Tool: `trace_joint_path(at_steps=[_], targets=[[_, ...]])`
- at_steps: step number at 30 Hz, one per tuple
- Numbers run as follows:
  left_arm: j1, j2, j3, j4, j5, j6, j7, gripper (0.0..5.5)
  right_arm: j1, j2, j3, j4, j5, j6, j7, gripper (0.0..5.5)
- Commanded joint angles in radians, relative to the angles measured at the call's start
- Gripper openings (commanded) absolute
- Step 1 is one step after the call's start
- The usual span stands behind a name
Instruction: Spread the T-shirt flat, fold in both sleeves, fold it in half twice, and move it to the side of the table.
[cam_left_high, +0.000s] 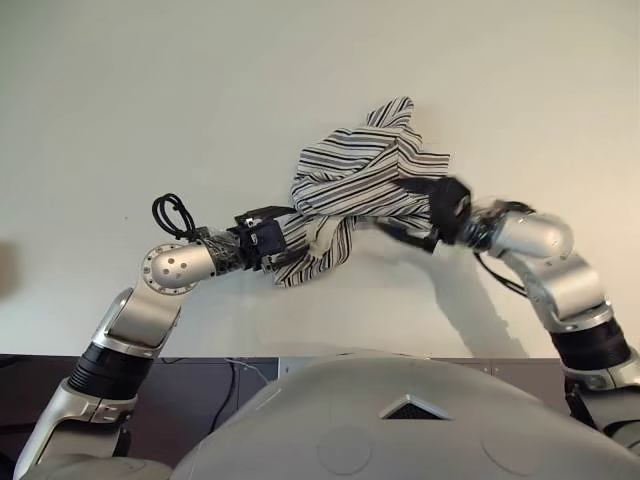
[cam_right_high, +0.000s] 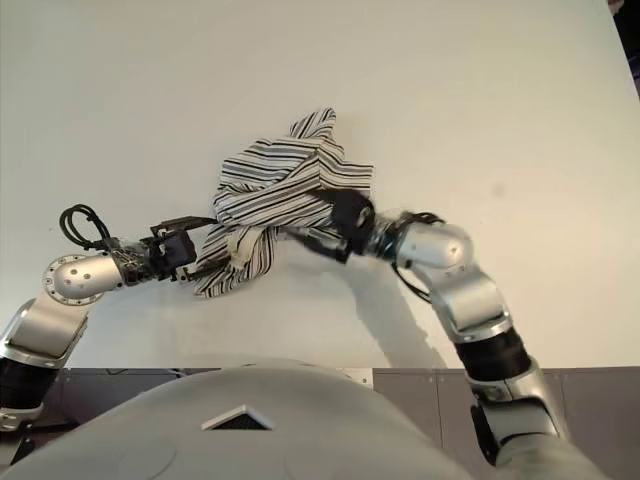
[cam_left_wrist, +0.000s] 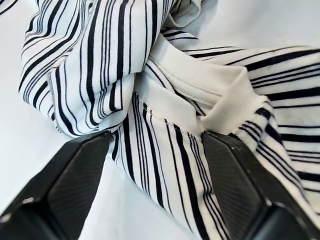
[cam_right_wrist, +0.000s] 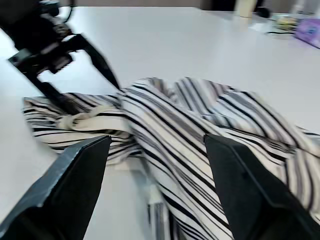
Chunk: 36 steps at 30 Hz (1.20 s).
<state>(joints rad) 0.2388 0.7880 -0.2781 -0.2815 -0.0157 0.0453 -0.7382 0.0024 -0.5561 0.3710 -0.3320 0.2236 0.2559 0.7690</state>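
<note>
Left tool (cam_left_wrist: 157, 140) is spread, its 2 fingers straddling a fold of the crumpled striped T-shirt (cam_left_high: 360, 170) heaped mid-way across the white bench (cam_left_high: 150, 100); right tool (cam_right_wrist: 157, 140), likewise spread, sits at the heap's opposite side.

A plain white table (cam_left_high: 150, 100) carries a crumpled black-and-white striped T-shirt (cam_left_high: 352, 172) near its middle.
</note>
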Motion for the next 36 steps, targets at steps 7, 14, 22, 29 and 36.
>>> trace_joint_path(at_steps=[7,14,22,29,36], targets=[[0.091,0.068,-0.084,0.022,0.059,-0.002,-0.104,3.37,-0.16,0.15,0.071,0.39,-0.315,-0.126,-0.222,3.4],[0.113,0.11,-0.09,0.048,0.06,-0.06,-0.143,3.37,-0.605,0.421,-0.417,0.758,0.029,-0.159,-0.52,3.4],[-0.002,0.001,0.047,0.003,-0.121,0.045,-0.059,3.37,-0.411,0.385,-0.364,0.585,0.045,-0.017,-0.398,3.4],[0.018,-0.069,0.14,-0.193,-0.201,0.201,0.046,3.37,-0.023,0.03,-0.235,-0.131,0.159,0.183,-0.044,3.4],[-0.012,-0.076,0.113,-0.198,-0.144,0.247,0.053,3.37,0.004,0.062,-0.059,0.205,-0.274,0.02,-0.294,3.4]])
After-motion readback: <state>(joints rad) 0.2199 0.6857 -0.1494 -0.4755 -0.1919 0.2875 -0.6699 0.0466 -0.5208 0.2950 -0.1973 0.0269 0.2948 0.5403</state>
